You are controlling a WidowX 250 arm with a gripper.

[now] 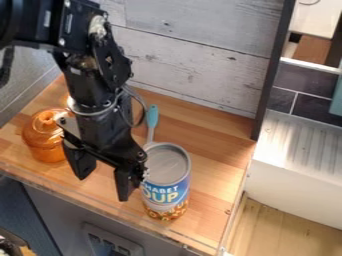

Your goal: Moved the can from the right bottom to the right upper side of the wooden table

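Weathered planks [194, 60] back a wooden table [217, 152]. Over its front part hangs the black hand [104, 189], its two fingers spread well apart and pointing down, gripping nothing.

Just to the right of the nearer finger stands the can [167, 172], upright, its long axis running up from the wood, in the lower right part of the table. That sideways offset is what the coming move should turn on: the hand probably has to shift right until its fingers straddle the can, and the single arm [90, 85] has only this short way to go. Coming down without that shift, the right-hand finger could catch the rim or tip the can. Once it is gripped, the way to the upper right corner would lead back toward the planks and the dark upright edge [272, 75].

Behind the can is a utensil with a turquoise handle [153, 116]; its lower end is hidden by the can. To the left, an orange pot [47, 137] is partly covered by the hand. Where finger and can meet in the view, I cannot tell whether they touch or one merely overlaps the other. Further right lies a ribbed white drainboard [294, 145].
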